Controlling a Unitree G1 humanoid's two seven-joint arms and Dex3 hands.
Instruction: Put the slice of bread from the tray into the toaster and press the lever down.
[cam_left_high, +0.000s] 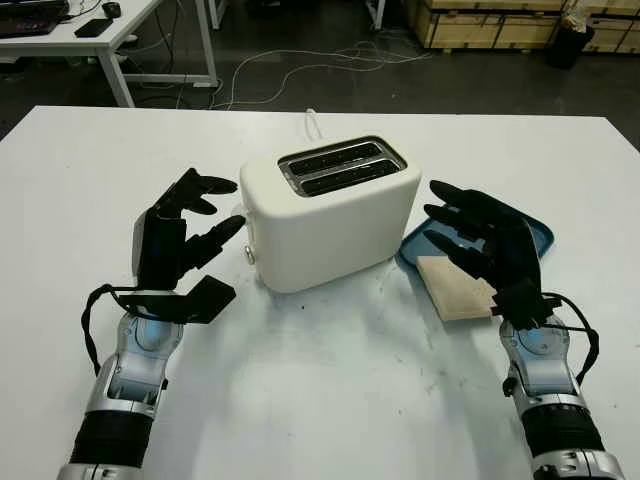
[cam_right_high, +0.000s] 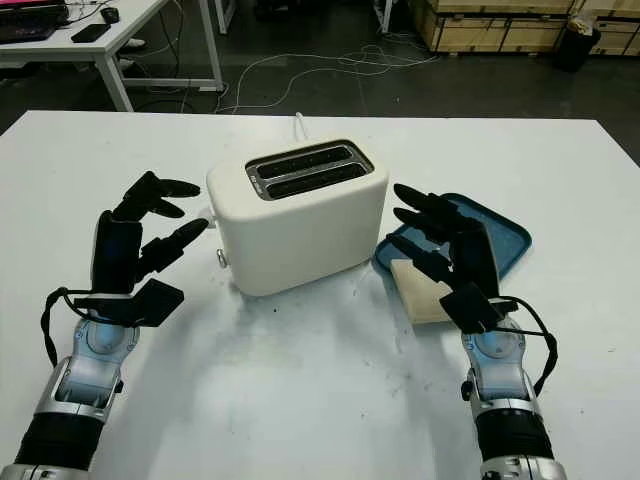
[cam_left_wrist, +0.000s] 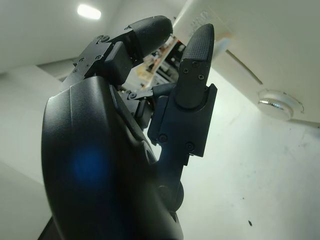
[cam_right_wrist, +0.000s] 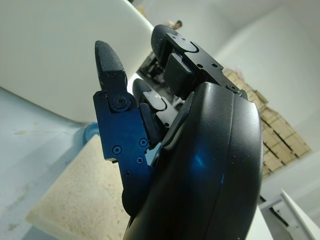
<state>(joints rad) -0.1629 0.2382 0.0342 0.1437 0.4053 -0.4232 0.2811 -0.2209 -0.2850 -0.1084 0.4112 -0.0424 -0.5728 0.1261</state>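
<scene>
A cream two-slot toaster stands in the middle of the white table, both slots empty, with its round lever knob on the left end. To its right a blue tray holds a pale slice of bread that hangs over the tray's near edge. My right hand is open, hovering just above the bread and tray, holding nothing. My left hand is open to the left of the toaster, raised off the table near the lever knob. The bread lies right under the right hand's fingers.
The white table stretches wide in front of both hands. A white cord runs from behind the toaster off the far edge. Beyond the table are a desk, floor cables and wooden crates.
</scene>
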